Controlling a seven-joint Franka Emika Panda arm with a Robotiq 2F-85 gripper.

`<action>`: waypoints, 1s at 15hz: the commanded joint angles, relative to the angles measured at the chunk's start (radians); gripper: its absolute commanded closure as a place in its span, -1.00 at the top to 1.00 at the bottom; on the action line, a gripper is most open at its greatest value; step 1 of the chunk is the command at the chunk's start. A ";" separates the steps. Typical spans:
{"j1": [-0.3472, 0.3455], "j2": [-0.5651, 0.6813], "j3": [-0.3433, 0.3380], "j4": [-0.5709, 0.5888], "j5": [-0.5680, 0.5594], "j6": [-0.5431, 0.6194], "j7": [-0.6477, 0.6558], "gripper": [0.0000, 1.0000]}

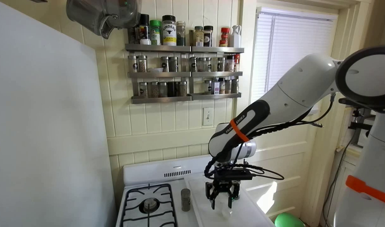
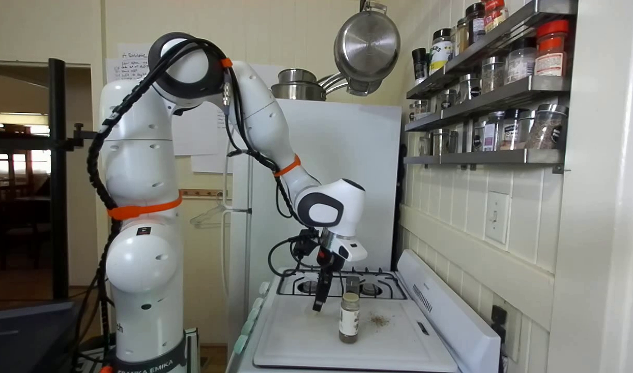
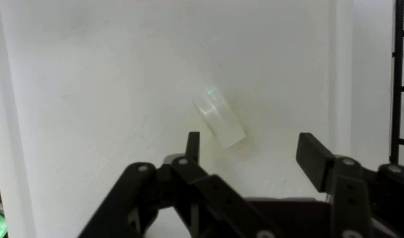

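My gripper (image 3: pixel 249 140) points down over the white stovetop cover (image 1: pixel 247 217), fingers apart and nothing between them. In the wrist view a small translucent, whitish oblong piece (image 3: pixel 220 117) lies slantwise on the cover, just beyond the fingertips and closer to the left one. What it is I cannot tell. An exterior view shows the piece (image 1: pixel 226 212) faintly below the gripper (image 1: pixel 221 205). Also on the cover stands an upright glass jar (image 2: pixel 349 318) with a white label, to the right of my gripper (image 2: pixel 317 305) there. Brown spice (image 2: pixel 378 320) is scattered beside the jar.
A second spice jar (image 1: pixel 186 200) stands between the cover and the burner grate (image 1: pixel 150 205). The stove's backguard (image 2: pixel 446 305) and the panelled wall rise along the back. Spice shelves (image 1: pixel 161 74) hang above, and a tall white fridge (image 2: pixel 327 171) borders the stove.
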 commanded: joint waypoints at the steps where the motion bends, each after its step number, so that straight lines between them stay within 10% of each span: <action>1: 0.006 0.016 -0.001 0.025 -0.020 -0.016 0.020 0.49; 15: 0.027 0.047 0.009 0.048 -0.005 -0.015 0.005 0.40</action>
